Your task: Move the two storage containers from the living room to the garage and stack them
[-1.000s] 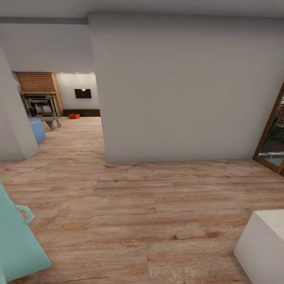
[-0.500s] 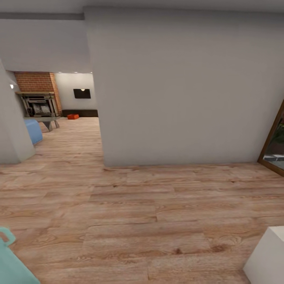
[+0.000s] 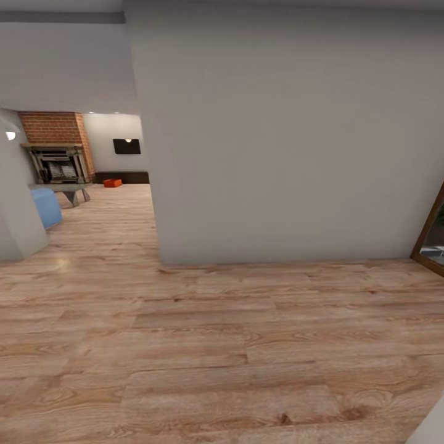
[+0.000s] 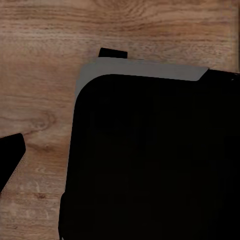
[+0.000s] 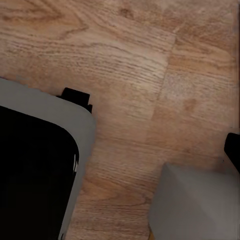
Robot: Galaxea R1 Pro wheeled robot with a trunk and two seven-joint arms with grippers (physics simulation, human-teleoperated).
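one storage container point(image 3: 112, 182) sits far off on the living room planks point(image 3: 185, 345) — gripper states unclear.

distant storage container point(image 3: 112, 182) too small for detail, sofa point(image 3: 45, 206) half hidden behind wall corner point(image 3: 18, 234)

A home: brick fireplace point(image 3: 58, 148), blue sofa point(image 3: 46, 206), plank floor point(image 3: 216, 345).

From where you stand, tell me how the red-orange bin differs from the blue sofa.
The storage container is red-orange, low and far off, by the dark cabinet at the back wall. The blue sofa is pale blue, taller, rounded, nearer, and partly hidden behind the wall corner. Both rest on the light wood floor.
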